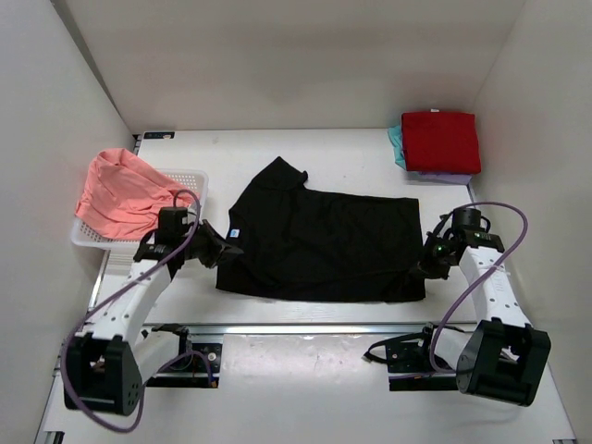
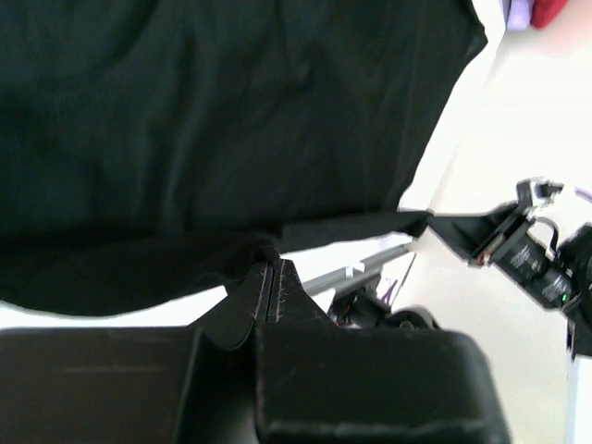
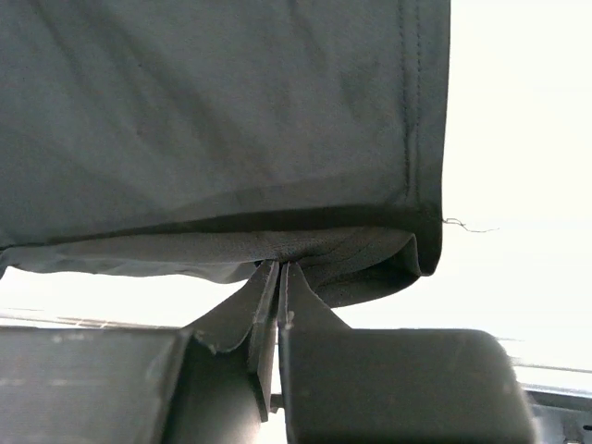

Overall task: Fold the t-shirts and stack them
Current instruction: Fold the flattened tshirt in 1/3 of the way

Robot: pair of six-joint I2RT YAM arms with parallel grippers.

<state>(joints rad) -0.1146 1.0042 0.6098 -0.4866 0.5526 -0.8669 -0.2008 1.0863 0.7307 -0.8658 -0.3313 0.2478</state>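
Note:
A large black t-shirt (image 1: 324, 240) lies spread across the middle of the table. My left gripper (image 1: 225, 250) is shut on its near left edge, the cloth (image 2: 231, 139) pinched at the fingertips (image 2: 268, 264). At the shirt's near right corner my right gripper (image 1: 421, 268) is shut on the hem (image 3: 305, 250), which curls over the fingertips (image 3: 280, 266). Folded t-shirts are stacked at the back right: a red one (image 1: 441, 141) on top, teal (image 1: 396, 143) and lilac (image 1: 444, 177) edges showing beneath. A salmon-pink t-shirt (image 1: 125, 192) is heaped in the basket.
A white mesh basket (image 1: 190, 180) stands at the left, behind my left arm. White walls close the table on the left, back and right. A metal rail (image 1: 305, 327) runs along the near edge by the arm bases.

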